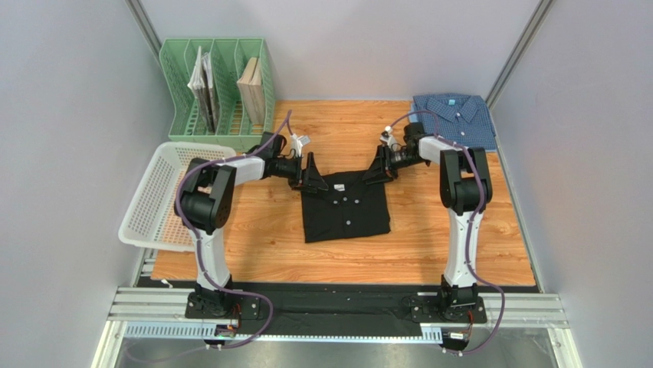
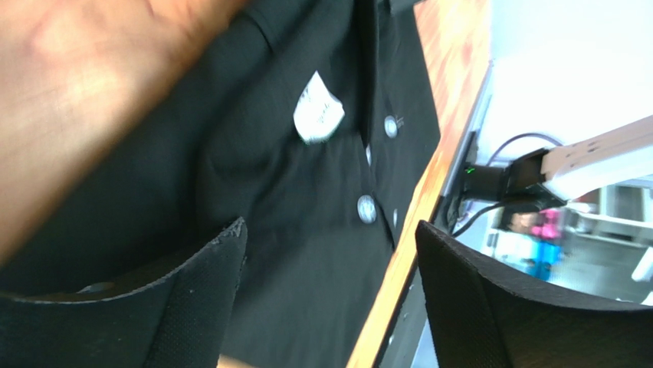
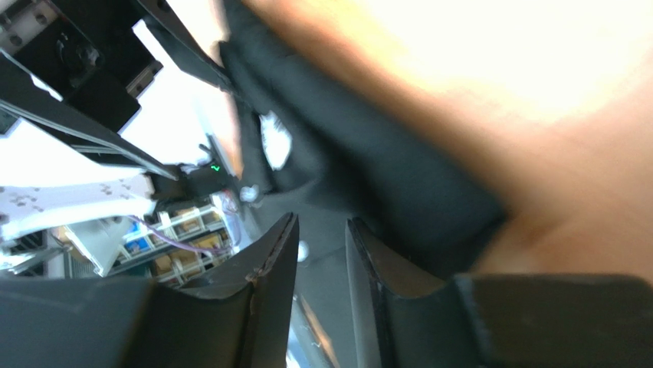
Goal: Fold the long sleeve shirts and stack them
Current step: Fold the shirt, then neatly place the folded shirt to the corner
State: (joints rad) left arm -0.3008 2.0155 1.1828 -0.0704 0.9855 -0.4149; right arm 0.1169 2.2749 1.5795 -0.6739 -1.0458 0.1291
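The black long sleeve shirt (image 1: 345, 205) lies folded in the middle of the wooden table, small white buttons facing up. The blue checked long sleeve shirt (image 1: 454, 115) lies folded at the back right corner. My left gripper (image 1: 313, 178) is low at the black shirt's back left corner. In the left wrist view this gripper (image 2: 331, 224) is wide open over the black cloth (image 2: 268, 176), nothing between its fingers. My right gripper (image 1: 375, 172) is at the shirt's back right corner. Its jaws (image 3: 322, 219) stand a narrow gap apart just above the black cloth (image 3: 383, 176), no fabric visibly between them.
A green file rack (image 1: 218, 84) holding books stands at the back left. A white mesh basket (image 1: 165, 195) sits at the left edge, close to the left arm. Bare wooden tabletop (image 1: 460, 245) shows at the front right. Grey walls enclose three sides.
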